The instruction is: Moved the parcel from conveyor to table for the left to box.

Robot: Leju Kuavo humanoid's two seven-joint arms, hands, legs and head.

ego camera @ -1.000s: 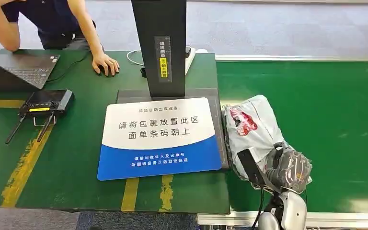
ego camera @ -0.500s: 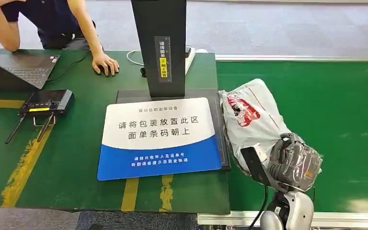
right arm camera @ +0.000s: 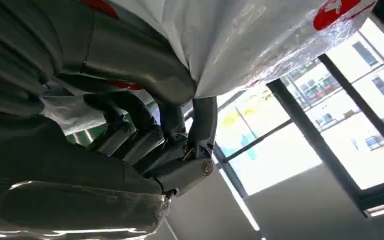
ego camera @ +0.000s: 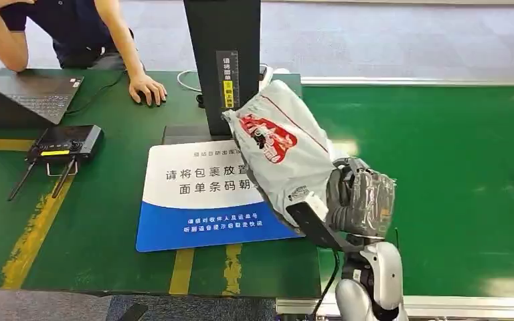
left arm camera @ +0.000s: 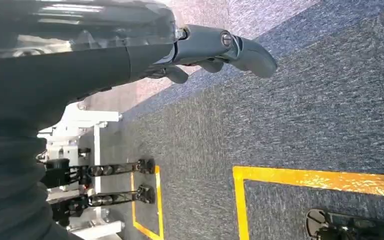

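Observation:
The parcel is a white plastic bag with a red print. My right hand grips its near end and holds it up in the air, tilted. Its far end reaches over the right part of the blue and white mat on the green table, close to the black scanner column. In the right wrist view my fingers wrap around the parcel, which creases under them. My left hand hangs over the carpeted floor and holds nothing, its fingers sticking out.
The green conveyor belt lies right of the table. A laptop and a black controller with antennas sit on the table's left. A person's hand rests on the table's far side.
My right hand has lifted the parcel off the conveyor and carried it left, from beside the mat to above the mat's right part.

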